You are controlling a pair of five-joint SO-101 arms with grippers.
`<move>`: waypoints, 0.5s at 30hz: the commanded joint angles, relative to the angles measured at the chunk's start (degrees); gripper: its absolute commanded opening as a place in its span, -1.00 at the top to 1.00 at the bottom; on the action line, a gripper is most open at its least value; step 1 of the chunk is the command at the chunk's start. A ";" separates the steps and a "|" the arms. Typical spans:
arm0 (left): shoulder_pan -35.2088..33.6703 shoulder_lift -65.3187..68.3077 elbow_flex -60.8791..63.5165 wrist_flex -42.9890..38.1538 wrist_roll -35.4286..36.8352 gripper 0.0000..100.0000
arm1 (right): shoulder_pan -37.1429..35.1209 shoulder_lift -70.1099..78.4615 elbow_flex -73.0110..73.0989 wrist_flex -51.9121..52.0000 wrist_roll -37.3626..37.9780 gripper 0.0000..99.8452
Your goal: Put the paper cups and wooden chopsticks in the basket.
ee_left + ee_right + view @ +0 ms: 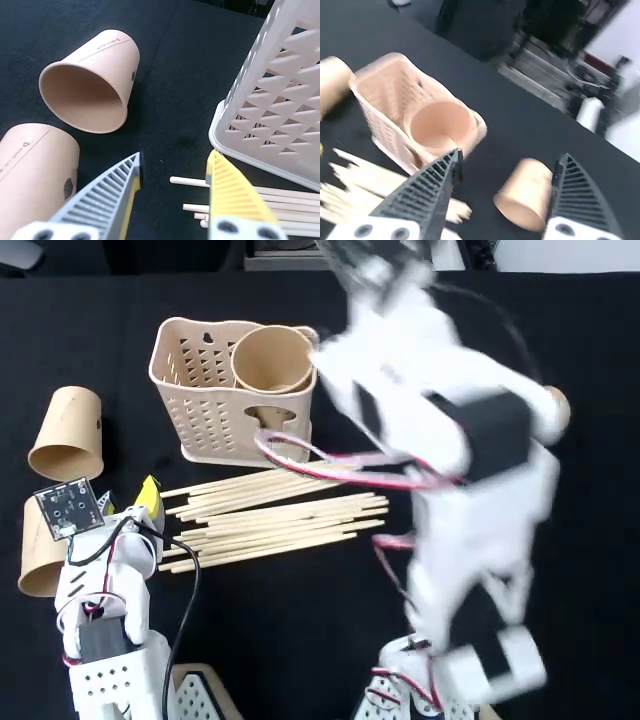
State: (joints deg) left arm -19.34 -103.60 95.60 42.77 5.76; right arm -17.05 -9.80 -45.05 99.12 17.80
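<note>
The beige slotted basket (205,405) stands at the back left, with one paper cup (272,358) upright inside it. Two more paper cups lie on their sides at the far left, one (68,432) near the basket and one (35,555) beside my left arm. My left gripper (175,160) is open and empty, low over the cloth between those cups (90,90) and the basket (270,100). Wooden chopsticks (275,518) lie in a loose pile in front of the basket. My right gripper (510,160) is open, held high above another fallen cup (525,195).
Black cloth covers the table. My right arm (440,420) rises tall over the table's right middle, and its red and white cables (330,462) hang over the chopsticks. Dark room clutter lies beyond the far edge.
</note>
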 commanded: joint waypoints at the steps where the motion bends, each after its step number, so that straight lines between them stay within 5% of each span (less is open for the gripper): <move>1: -0.22 -0.44 -0.13 -0.18 -0.53 0.57 | 11.78 -13.14 21.23 -1.05 8.53 0.41; 9: -0.04 -0.44 -0.13 -0.18 -0.53 0.57 | 35.87 -20.88 67.38 -27.60 34.29 0.41; 15: -0.04 -0.44 -0.13 -0.18 -0.53 0.56 | 41.67 -22.73 87.69 -49.23 37.80 0.41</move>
State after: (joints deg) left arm -19.34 -103.60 95.60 42.77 5.76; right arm 21.54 -29.85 35.30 61.49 54.20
